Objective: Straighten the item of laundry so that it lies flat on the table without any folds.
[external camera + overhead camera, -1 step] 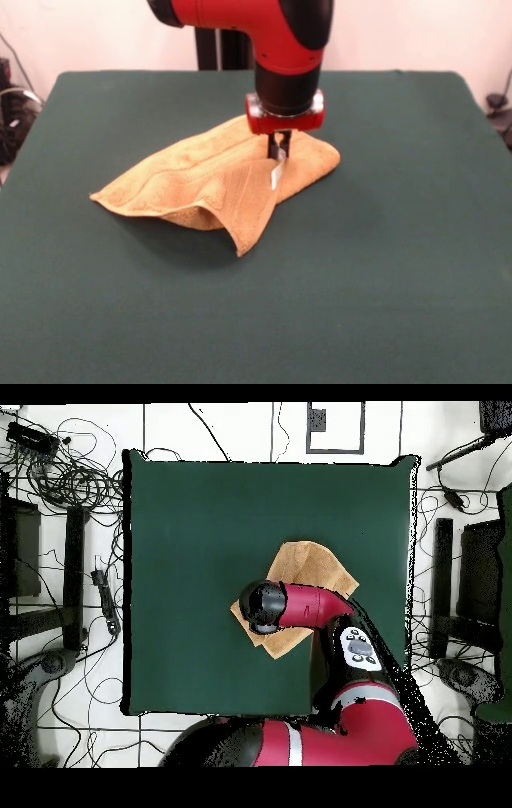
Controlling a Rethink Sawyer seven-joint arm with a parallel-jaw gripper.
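My gripper (pixel 278 158) points straight down just above the middle of the front view, its dark fingers (pixel 275 149) drawn close together and pressed into the towel (pixel 200 184). They appear to be pinching a raised fold near the small white tag (pixel 277 174), though I cannot be sure how much cloth sits between them.

The golden-tan towel lies rumpled on the dark green table (pixel 400 264), a little above the frame's centre. It stretches from a flat corner at centre-left to a rounded bunch at the right, just past my gripper. One flap is folded over and hangs to a point below and slightly left of my fingers. So the cloth spreads mostly left and below my gripper, with only a small part to its right.

In the overhead view my arm covers most of the towel (pixel 312 564), right of the table's (pixel 200 534) centre.

To do this step well, I judge I should lift only slightly, then draw the pinched layer away from the folded flap, slowly, so the underlying layer stays put and the fold opens rather than dragging the whole towel.
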